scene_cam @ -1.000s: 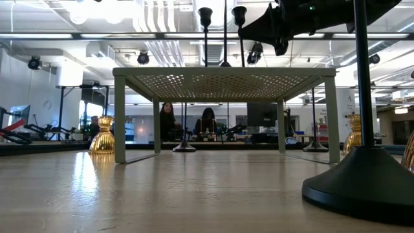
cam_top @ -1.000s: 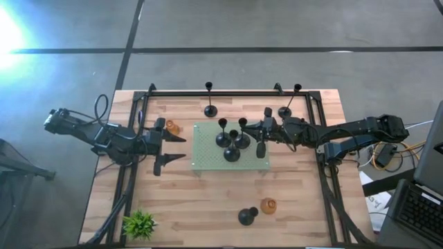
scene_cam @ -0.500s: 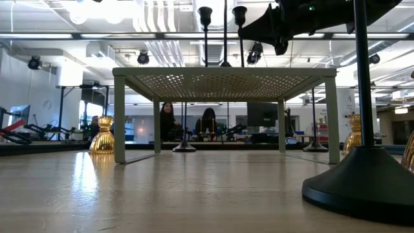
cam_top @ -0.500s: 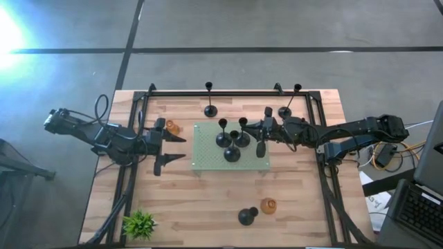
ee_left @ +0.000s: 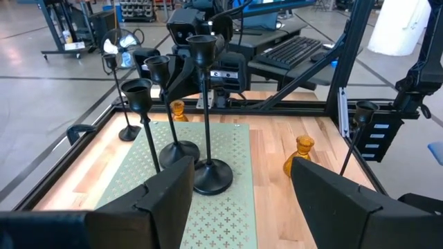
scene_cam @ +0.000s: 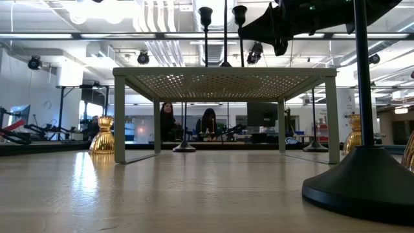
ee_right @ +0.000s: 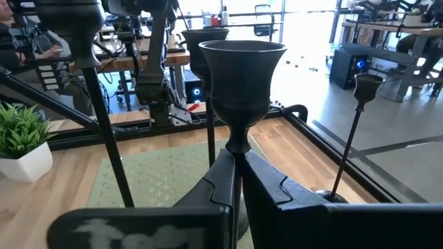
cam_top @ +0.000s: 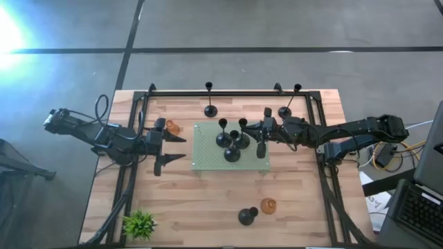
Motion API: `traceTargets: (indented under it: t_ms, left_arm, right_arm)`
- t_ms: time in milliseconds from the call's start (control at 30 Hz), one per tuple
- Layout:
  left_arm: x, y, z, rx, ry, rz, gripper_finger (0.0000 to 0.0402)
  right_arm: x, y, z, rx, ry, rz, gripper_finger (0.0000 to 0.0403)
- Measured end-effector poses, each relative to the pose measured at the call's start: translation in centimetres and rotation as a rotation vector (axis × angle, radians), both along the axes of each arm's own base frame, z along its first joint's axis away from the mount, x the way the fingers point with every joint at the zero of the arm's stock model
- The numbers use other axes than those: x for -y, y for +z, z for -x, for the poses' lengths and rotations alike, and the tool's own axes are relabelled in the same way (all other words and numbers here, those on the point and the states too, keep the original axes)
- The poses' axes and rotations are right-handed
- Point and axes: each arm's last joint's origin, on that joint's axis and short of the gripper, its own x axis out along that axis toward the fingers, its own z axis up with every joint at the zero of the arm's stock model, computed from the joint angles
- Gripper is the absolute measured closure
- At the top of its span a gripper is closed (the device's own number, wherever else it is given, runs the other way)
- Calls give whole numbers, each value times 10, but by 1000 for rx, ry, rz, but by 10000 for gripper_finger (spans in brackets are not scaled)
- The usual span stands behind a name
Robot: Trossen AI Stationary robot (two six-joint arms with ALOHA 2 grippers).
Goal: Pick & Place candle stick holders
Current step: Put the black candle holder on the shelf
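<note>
Looks roughly halfway: three black candle holders point(cam_top: 232, 142) stand on the green mat point(cam_top: 208, 153), the right gripper point(cam_top: 261, 136) seemingly fingers-together on one stem, left gripper point(cam_top: 168, 149) fingers apart nearby, while three black point(cam_top: 209, 111) and two amber ones point(cam_top: 268, 205) wait on the desk point(cam_top: 208, 207).

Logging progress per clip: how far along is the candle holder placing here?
Done: two black holders stand on the green stand. In hand: a third black holder there, its stem apparently clamped by the right gripper. Left on the table: two rear black holders, a front black holder, a front amber holder, and an amber holder beside the open left gripper.
</note>
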Motion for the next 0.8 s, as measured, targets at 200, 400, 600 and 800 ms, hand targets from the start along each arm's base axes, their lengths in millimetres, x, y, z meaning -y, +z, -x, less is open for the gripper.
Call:
traceTargets:
  t_ms: [200, 400, 600, 800]
  left_arm:
    - [0, 0, 0, 0, 0, 0, 156]
    - [0, 0, 0, 0, 0, 0, 156]
    - [0, 0, 0, 0, 0, 0, 156]
    - [0, 0, 0, 0, -1, 0, 156]
  right_arm:
    - [0, 0, 0, 1, -1, -10, 374]
    - [0, -1, 0, -1, -2, -13, 341]
    - [0, 0, 0, 1, -3, -12, 284]
    - [0, 6, 5, 14, -3, -12, 232]
